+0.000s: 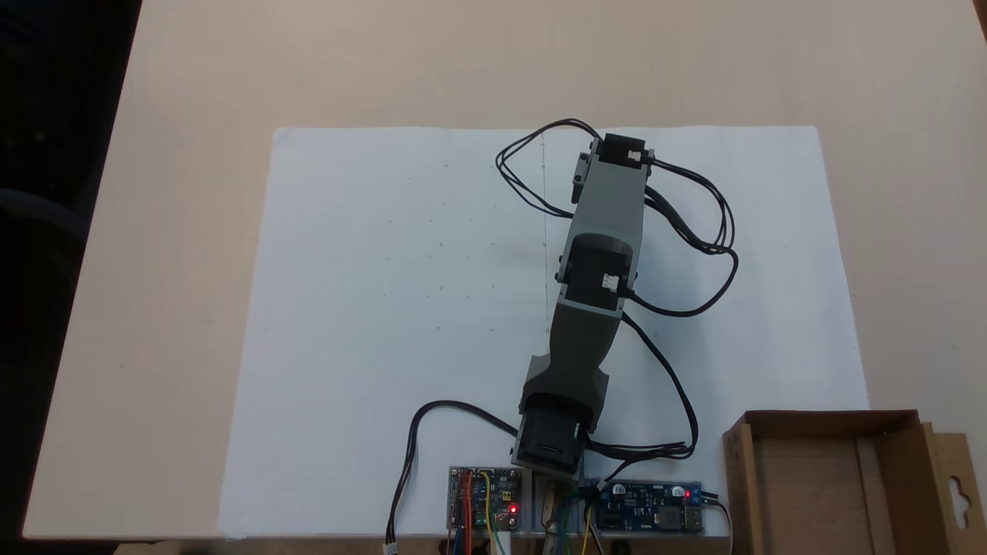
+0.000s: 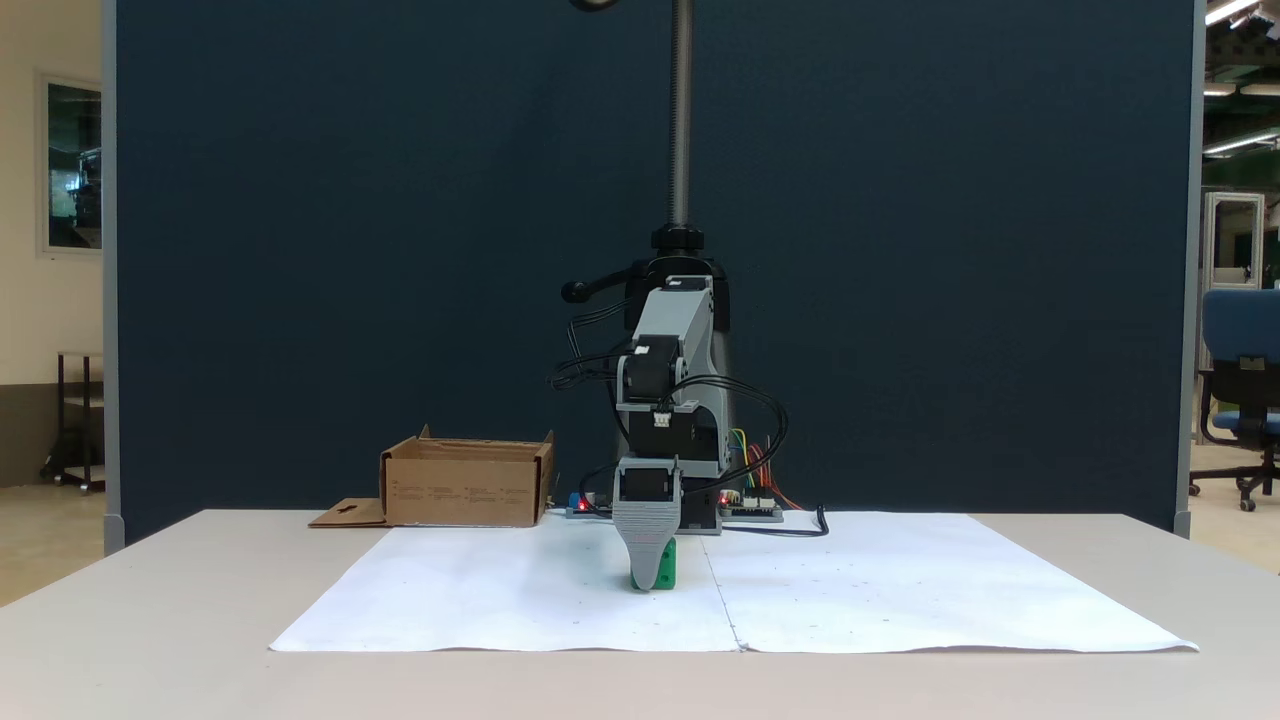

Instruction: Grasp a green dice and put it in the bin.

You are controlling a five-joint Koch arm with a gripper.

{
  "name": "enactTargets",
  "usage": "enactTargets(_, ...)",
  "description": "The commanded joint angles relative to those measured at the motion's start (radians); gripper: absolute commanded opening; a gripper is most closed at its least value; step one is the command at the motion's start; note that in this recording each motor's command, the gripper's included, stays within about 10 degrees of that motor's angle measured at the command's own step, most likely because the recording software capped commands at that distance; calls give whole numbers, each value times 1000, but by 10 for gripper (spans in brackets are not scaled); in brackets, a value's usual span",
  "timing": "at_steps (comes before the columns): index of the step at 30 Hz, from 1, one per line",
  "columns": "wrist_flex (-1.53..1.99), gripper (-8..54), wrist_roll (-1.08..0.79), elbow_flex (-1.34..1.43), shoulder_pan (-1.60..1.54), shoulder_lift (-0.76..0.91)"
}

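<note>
A small bright green dice [image 2: 666, 570] rests on the white paper sheet [image 2: 850, 590] near the middle of the table. My gripper [image 2: 646, 578] points straight down at it, and its grey front finger [image 2: 645, 535] covers the left part of the dice. The jaws stand one behind the other for this camera, so their gap is hidden. Seen from above, my arm [image 1: 597, 262] covers both the gripper and the dice. The brown cardboard bin [image 1: 829, 422] stands beside my base at the bottom right, its flap with the hang-hole [image 1: 958, 493] folded outward. From the front the bin [image 2: 465, 490] sits at the back left.
Circuit boards with lit red LEDs [image 1: 486, 501] and loose black cables [image 1: 694, 223] lie around my base. A vertical pole [image 2: 680, 110] rises behind the arm before a dark blue partition. The paper sheet [image 1: 385, 308] covers most of the beige table [image 1: 154, 231].
</note>
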Motion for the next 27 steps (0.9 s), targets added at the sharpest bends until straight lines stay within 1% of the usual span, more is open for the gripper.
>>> enactTargets(1, -12, 323, -12, -28, 9, 18)
enactTargets(4, -15, 286, -11, -26, 9, 18)
enactTargets(8, -15, 283, -5, -26, 9, 18)
enactTargets(11, -18, 205, -5, -26, 8, 18)
enactTargets(15, -38, 121, -5, -28, 6, 18)
enactTargets(20, -97, 121, -5, -28, 9, 23)
enactTargets(22, -137, 121, -2, -29, 15, 51)
enactTargets(27, -239, 121, 120, -69, 89, 167)
